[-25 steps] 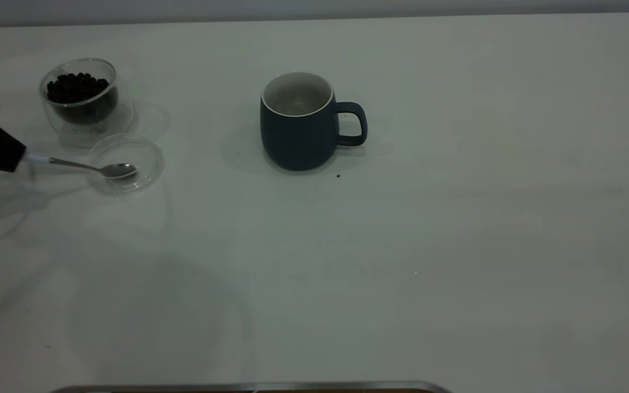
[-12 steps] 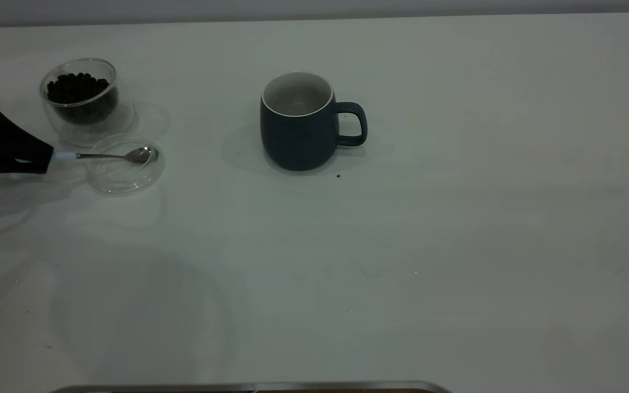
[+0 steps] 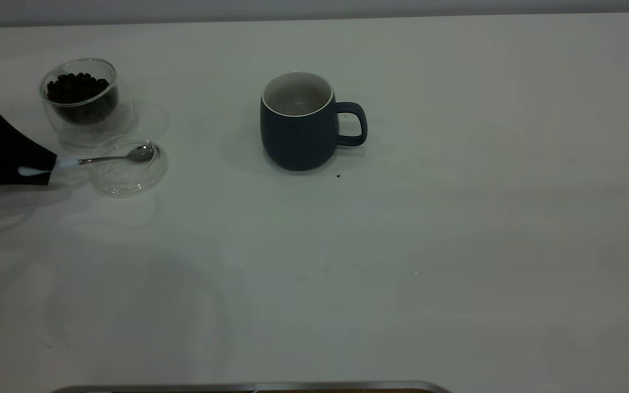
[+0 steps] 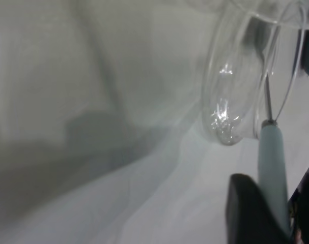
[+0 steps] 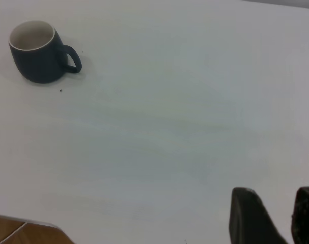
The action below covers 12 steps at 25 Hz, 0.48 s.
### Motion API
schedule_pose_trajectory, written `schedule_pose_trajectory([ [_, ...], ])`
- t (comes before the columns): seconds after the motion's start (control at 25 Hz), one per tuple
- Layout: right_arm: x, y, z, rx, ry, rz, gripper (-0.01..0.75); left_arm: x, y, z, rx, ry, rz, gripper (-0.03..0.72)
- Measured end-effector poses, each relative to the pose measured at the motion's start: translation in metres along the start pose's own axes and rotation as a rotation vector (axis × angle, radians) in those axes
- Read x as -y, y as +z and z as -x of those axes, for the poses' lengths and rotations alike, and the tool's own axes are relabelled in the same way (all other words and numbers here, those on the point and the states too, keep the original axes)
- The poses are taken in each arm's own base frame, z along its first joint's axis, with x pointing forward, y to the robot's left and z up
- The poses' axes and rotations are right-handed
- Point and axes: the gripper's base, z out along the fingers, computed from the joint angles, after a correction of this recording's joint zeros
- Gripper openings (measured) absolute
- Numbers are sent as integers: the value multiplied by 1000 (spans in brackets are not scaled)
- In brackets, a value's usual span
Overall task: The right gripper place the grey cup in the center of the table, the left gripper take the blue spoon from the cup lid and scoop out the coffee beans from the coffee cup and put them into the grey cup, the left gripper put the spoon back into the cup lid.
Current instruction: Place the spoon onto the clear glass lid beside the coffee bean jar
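The left gripper point(image 3: 39, 168) is open around the pale handle of the blue spoon point(image 3: 108, 159), whose metal bowl lies at the far rim of the cup lid point(image 3: 128, 182). I judge the good way is to lift the spoon straight up first – not drag it, because the light lid could slide – and then carry it level to the coffee cup point(image 3: 82, 101) just behind. The spoon is small (shiny bowl, thin neck). The grey cup point(image 3: 299, 123) stands mid-table; the right gripper point(image 5: 276, 218) waits apart, jaws slightly open.
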Motion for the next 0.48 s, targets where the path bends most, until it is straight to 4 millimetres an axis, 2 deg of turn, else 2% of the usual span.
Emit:
schedule_pose_trajectory([
  [0.16, 0, 0, 0, 0, 0, 0, 241, 0, 0, 0, 2, -32, 1, 516],
  [0.24, 0, 0, 0, 0, 0, 0, 241, 0, 0, 0, 2, -35, 1, 578],
  [0.32, 0, 0, 0, 0, 0, 0, 241, 0, 0, 0, 2, -36, 1, 610],
  [0.48, 0, 0, 0, 0, 0, 0, 241, -1, -2, 0, 6, -39, -2, 605],
])
